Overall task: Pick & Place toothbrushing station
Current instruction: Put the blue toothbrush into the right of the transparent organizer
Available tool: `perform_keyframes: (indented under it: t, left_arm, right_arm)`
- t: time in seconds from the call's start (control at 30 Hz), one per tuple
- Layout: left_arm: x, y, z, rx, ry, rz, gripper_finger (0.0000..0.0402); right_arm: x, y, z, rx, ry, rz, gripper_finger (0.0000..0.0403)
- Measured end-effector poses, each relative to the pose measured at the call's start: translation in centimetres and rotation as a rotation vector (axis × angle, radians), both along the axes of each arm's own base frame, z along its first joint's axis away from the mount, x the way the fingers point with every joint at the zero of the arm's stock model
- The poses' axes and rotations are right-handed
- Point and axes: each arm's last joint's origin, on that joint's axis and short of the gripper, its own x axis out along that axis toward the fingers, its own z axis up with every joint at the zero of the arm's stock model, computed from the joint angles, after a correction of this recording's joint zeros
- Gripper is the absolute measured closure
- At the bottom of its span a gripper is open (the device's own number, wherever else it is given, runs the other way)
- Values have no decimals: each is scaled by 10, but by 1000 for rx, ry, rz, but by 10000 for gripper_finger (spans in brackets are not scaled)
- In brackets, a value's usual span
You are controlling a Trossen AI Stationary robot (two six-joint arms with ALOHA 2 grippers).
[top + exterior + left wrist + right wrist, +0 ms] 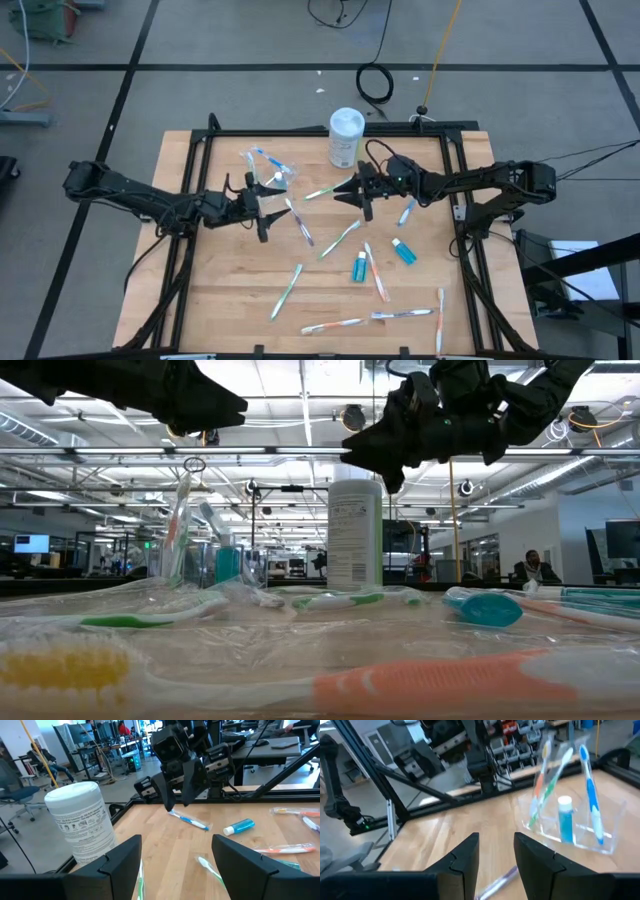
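Early going. Clear cup (570, 827) near the counter's (200, 290) far left already holds a few toothbrushes and one tube. Left to load: toothbrushes scattered mid-counter, two tubes (380, 260). Left pincer (266, 214) open, empty; right pincer (357, 192) parted, empty, raised.

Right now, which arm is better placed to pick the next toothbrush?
Probably right: its open, empty end effector hangs high above a loose green toothbrush, while the left end effector sits beside the cup.
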Motion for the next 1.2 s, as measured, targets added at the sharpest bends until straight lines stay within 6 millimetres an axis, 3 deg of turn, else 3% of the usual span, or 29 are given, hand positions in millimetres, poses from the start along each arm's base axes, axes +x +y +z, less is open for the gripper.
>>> perform_keyframes:
  t: [0.33,0.6,0.83,1.2]
  left_arm:
    - [0,0,0,0,2,0,156]
    - [0,0,0,0,2,1,156]
    - [0,0,0,0,1,1,156]
    - [0,0,0,0,0,1,156]
  right_arm:
    - [-15,-8,-5,238,201,-156,289]
    - [-45,13,-13,276,533,-273,289]
    - [-84,30,-19,293,830,-569,289]
    - [-129,30,-17,410,931,-1097,289]
